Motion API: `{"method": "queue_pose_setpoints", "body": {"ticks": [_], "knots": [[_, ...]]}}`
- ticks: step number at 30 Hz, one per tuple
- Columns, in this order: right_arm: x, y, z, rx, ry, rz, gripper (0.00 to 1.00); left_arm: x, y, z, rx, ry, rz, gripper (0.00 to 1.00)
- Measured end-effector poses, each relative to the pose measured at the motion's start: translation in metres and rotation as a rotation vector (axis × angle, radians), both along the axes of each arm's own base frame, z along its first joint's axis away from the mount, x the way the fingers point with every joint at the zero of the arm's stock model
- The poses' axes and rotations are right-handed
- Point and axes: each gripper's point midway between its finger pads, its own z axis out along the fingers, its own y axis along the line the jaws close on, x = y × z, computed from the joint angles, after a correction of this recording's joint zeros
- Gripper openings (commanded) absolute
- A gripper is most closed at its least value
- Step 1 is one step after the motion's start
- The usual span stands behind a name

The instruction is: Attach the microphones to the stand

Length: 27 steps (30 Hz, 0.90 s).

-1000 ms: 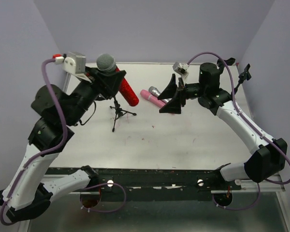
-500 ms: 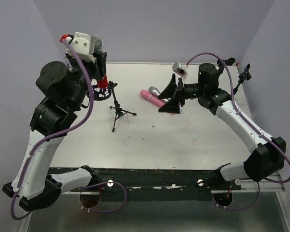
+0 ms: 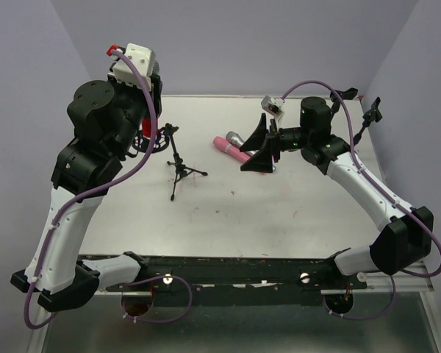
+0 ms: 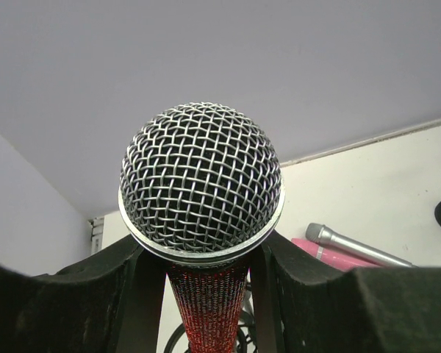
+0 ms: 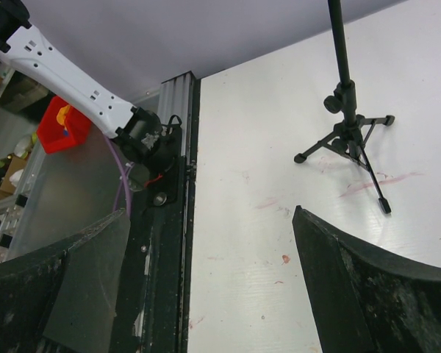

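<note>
L arm rose | red mic (image 4: 201, 180) near-vert, head up | L gripper (image 4: 206, 301) clamps it | R gripper (image 5: 206, 294) fingers apart

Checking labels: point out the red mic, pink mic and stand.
Red mic (image 4: 201, 180): left wrist view, mesh head.
Pink mic (image 3: 226, 146): top view, pink body.
Stand (image 5: 348, 133): right wrist view, tripod hub.

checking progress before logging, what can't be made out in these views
- Left wrist: red microphone handle's lower end, cut off by the frame edge and the left fingers.
- Top: whether it meets the stand clip, hidden behind the left arm.
- Top: silver-grey microphone body, behind the right fingers.
- Right wrist: stand top, cut off above.
</note>
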Motion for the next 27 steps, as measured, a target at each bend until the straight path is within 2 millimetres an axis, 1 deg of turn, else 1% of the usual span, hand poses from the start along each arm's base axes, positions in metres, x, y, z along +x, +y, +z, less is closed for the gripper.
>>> {"method": "queue_pose_setpoints", "body": {"ticks": [4,7,12,15,20,27], "knots": [[0.0,0.0,-0.001,-0.001,0.001,0.0,1.0,-0.007,0.004,-0.001,0.004,0.008,0.0,0.0],[0.001,0.0,-0.002,-0.003,0.005,0.0,1.0,-0.008,0.004,-0.001,0.004,0.008,-0.001,0.0],[0.002,0.001,-0.004,-0.005,0.01,0.0,1.0,-0.009,0.001,-0.007,0.012,0.031,-0.023,0.0],[0.002,0.001,-0.004,-0.005,0.01,0.0,1.0,-0.009,-0.002,-0.013,0.02,0.051,-0.036,0.0],[0.002,0.001,-0.004,-0.005,0.01,0.0,1.0,-0.004,-0.006,-0.015,0.027,0.067,-0.045,0.0],[0.002,0.001,-0.004,-0.005,0.01,0.0,1.0,-0.003,-0.002,-0.017,0.008,0.097,-0.034,0.0]]}}
